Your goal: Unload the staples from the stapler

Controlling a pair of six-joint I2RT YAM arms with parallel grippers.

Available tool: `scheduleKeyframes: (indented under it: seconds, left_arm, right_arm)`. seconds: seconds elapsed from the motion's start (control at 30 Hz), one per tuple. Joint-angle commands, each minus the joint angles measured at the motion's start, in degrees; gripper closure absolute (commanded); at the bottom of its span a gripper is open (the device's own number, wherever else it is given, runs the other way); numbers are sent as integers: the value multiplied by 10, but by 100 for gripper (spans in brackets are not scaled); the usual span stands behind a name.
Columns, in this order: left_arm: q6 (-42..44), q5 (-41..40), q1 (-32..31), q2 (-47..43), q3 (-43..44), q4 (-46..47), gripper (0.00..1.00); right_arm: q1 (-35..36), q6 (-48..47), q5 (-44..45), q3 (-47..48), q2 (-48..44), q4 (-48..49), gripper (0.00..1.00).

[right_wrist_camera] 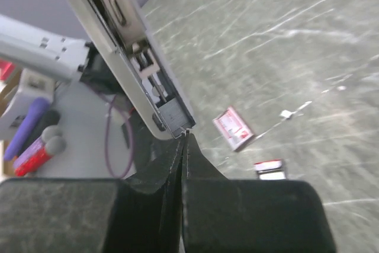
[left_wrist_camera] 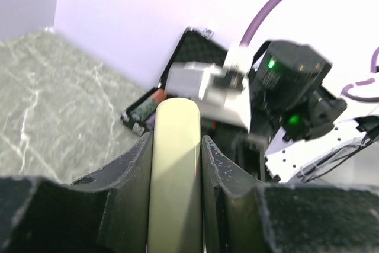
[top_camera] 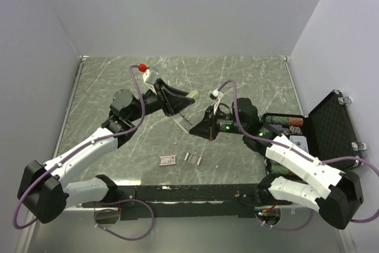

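Observation:
My left gripper (top_camera: 167, 102) is raised above the table middle and shut on the stapler (top_camera: 180, 96), which hangs open. In the left wrist view its cream body (left_wrist_camera: 174, 164) is clamped between the two dark fingers (left_wrist_camera: 133, 173). The stapler's metal magazine (right_wrist_camera: 133, 57) shows its open channel in the right wrist view, with a grey block (right_wrist_camera: 173, 112) near its end. My right gripper (right_wrist_camera: 185, 137) is shut, its tips touching that magazine end (top_camera: 188, 125). Two short grey staples (top_camera: 186, 157) lie on the table below.
A small red-and-white box (top_camera: 167, 159) lies beside the loose staples and appears again in the right wrist view (right_wrist_camera: 233, 128), with a red-and-white piece (right_wrist_camera: 269, 169) close by. An open black case (top_camera: 323, 124) holding several items stands at the right edge.

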Motion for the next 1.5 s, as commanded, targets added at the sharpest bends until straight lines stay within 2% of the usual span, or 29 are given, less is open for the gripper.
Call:
scheduleKeyframes:
  seconds: [0.0,0.2,0.47,0.67,1.03,1.47]
  left_arm:
    - [-16,-32,-7,7,20,78,99]
    - [-8,-10,-12,11,27,64,99]
    - [30,-5,-39,13,30,9,99]
    - [49,-7,-45,11,28,-12,99]
    - [73,-18,-61,15,33,-38,99]
    - [69,-45,-75,18,34,-47,99]
  right_arm:
    - [14,16,-33,7,-4,35,100]
    - [15,-4,-8,26,-9,16,100]
    - [14,-82,84,105,-10,-109,100]
    - [14,-124,148,150,-7,-167,100]
    - [13,-164,219,193,-19,-205,100]
    - [13,-173,267,211,-40,-182,100]
